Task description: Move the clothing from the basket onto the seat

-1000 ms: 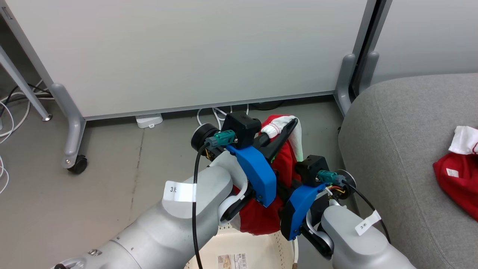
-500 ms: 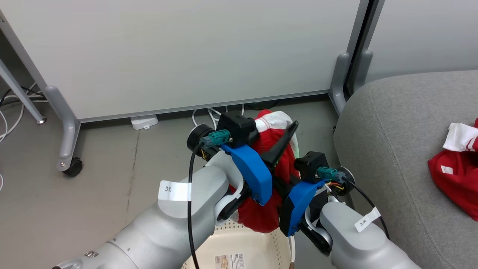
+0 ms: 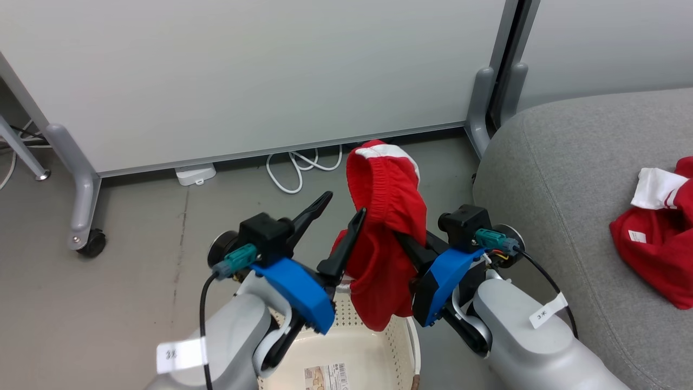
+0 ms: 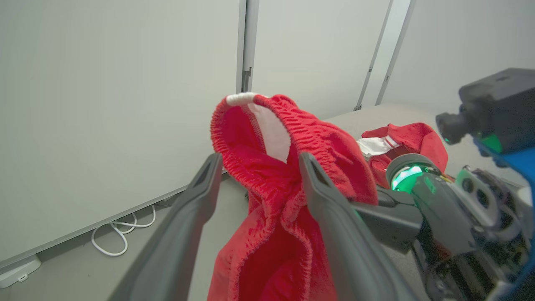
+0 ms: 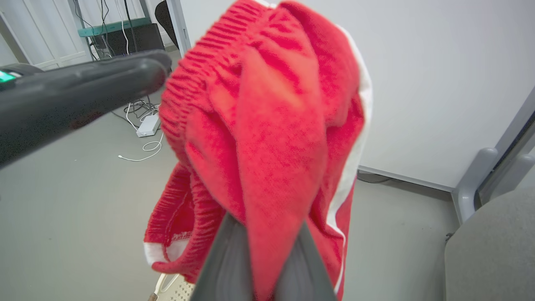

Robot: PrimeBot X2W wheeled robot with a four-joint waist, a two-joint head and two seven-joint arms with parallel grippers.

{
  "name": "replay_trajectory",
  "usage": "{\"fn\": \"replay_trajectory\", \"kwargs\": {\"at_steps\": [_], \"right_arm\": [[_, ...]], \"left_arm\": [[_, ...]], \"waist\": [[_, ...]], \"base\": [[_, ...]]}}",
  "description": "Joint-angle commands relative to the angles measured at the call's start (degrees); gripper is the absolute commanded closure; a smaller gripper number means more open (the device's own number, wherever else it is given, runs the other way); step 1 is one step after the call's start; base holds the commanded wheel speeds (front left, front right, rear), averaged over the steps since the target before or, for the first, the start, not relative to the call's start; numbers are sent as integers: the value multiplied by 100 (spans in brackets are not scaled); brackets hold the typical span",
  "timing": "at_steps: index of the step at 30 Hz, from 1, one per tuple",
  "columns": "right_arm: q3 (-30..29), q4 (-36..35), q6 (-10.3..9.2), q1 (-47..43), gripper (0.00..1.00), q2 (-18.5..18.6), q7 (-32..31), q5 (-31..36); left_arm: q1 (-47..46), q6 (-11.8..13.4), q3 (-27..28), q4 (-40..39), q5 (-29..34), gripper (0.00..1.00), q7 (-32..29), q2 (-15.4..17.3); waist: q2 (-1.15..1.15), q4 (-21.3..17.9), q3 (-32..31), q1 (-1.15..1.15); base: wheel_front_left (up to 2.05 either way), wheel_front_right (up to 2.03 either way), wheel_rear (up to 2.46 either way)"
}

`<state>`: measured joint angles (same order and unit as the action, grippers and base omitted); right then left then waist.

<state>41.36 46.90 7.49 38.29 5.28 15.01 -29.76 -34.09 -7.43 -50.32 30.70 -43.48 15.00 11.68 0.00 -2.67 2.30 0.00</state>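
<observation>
Releases red elastic-waist fabric shorts (image 3: 387,216) from L tool (image 3: 344,205), now wide; grips w/ R tool (image 5: 261,223) only; grey upholstered seat (image 3: 552,179) next.

The left gripper (image 3: 342,206) points far and to the right, its 2 fingers (image 3: 311,212) spread wide apart. Just right of it, the right gripper (image 3: 405,242) points far and left, fingers pinched tight on the shorts (image 3: 385,206).

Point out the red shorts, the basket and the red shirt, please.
shorts (image 3: 387,206), head view, elastic waistband.
basket (image 3: 357,346), head view, bare inner wall.
shirt (image 3: 649,254), head view, red body fabric.
</observation>
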Motion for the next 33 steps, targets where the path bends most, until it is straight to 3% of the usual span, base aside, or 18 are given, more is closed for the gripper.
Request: {"fn": "replay_trajectory", "kwargs": {"at_steps": [1,9,18,33], "right_arm": [[-42,-62,1,-63,100,35,20,58],[-294,-403,1,-265,100,111,20,303],[-560,-618,1,-444,100,140,20,493],[-804,-734,1,-576,100,126,21,616]], "left_arm": [[225,-4,167,-122,152,0,27,62],[1719,-4,1563,-1215,1197,0,27,213],[2742,-4,2586,-1963,2033,0,27,23],[3069,-4,2858,-2097,2252,0,27,-118]], "waist": [[0,-6,7,0],[0,-77,54,0],[0,-116,93,0],[0,-274,87,0]], "base": [[0,0,0],[0,0,0],[0,0,0],[0,0,0]]}}
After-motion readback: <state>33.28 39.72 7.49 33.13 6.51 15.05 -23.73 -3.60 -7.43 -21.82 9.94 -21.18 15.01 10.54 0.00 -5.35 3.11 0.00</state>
